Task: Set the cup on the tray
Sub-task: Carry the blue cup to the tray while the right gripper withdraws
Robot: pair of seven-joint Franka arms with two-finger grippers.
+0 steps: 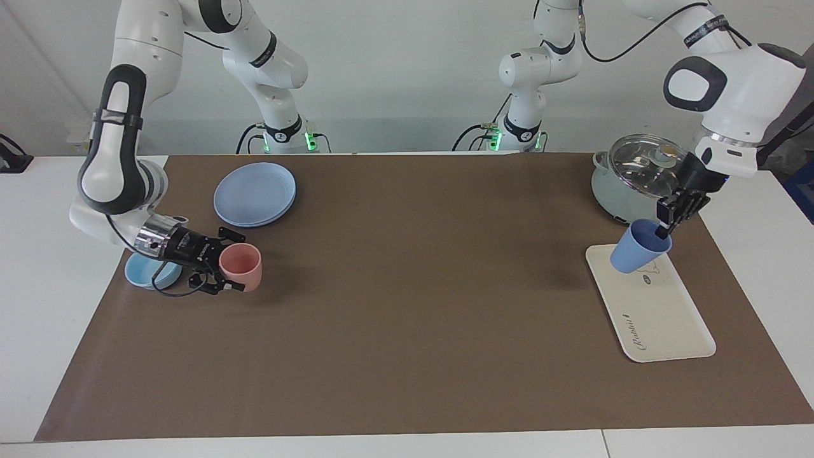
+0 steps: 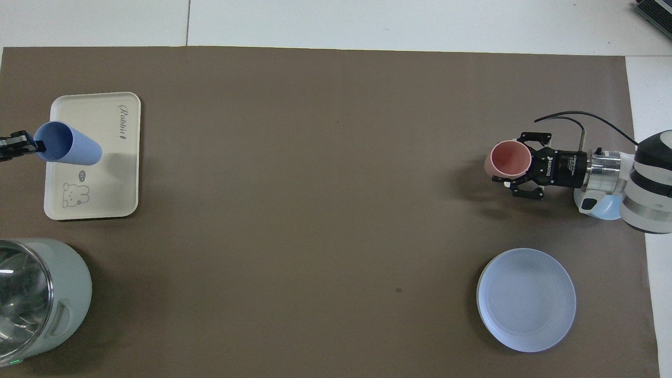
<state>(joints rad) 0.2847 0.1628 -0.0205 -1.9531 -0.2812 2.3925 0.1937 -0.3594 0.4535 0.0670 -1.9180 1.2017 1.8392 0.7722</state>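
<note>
Left hand point(image 1: 665, 230): pinches the rim of the periwinkle-blue cup point(image 1: 638, 247), one finger inside the mouth, over the tray's end nearer the robots.
Cup: tilted, its base low over the tray; whether the base touches the tray cannot be told.
Tray point(image 1: 661, 326): cream-white, rectangular, bear drawing and cursive lettering; lies at the left arm's end of the table point(image 1: 407, 318), beside the lidded pot point(image 1: 645, 181).
Right hand point(image 1: 230, 267): gripping the sides of the pink tumbler point(image 1: 241, 266), low by the brown mat, just beside the light-blue bowl point(image 1: 141, 273); the blue plate point(image 1: 255, 193) lies nearer the robots.
Step in hand: lowering the cup onto the tray.
Next move, as judged: bring the cup upright, seat its base flat, then release and lift clear.
</note>
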